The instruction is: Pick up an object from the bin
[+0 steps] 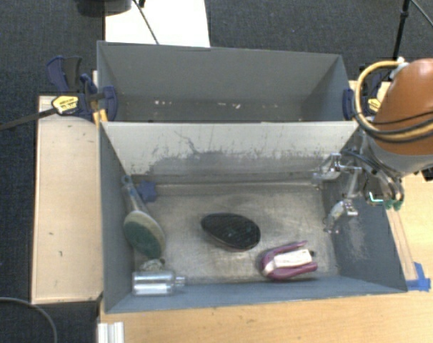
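– Five things I count in the grey bin (224, 148). Do you see the same?

– Yes, five. Near the middle of the floor lies a black oval thing (231, 231), flat and dark. To the right of it, close to the near wall, lies a purple and white packet (288, 261), on its side. At the left wall there is a brush (143, 233) with a round green head and a clear, greyish handle that points to the far side, with a small blue thing beside it. In the near left corner lies a small clear bottle (156, 283), also on its side, just beside the head of the brush.

– And where is the gripper (336, 191)?

– It is at the right side of the bin, next to the sloped right wall, under the orange cover (416, 98) of the wrist. Below it I see bare floor and wall, no thing.

– What about its fingers (339, 211)?

– They stand wide apart, one toward the far side and one toward the near side. Between them is nothing.

– Which thing is the closest to it?

– The purple and white packet, nearer to us and a little to the left of the gripper. They are apart, not touching. The black oval thing is further left.
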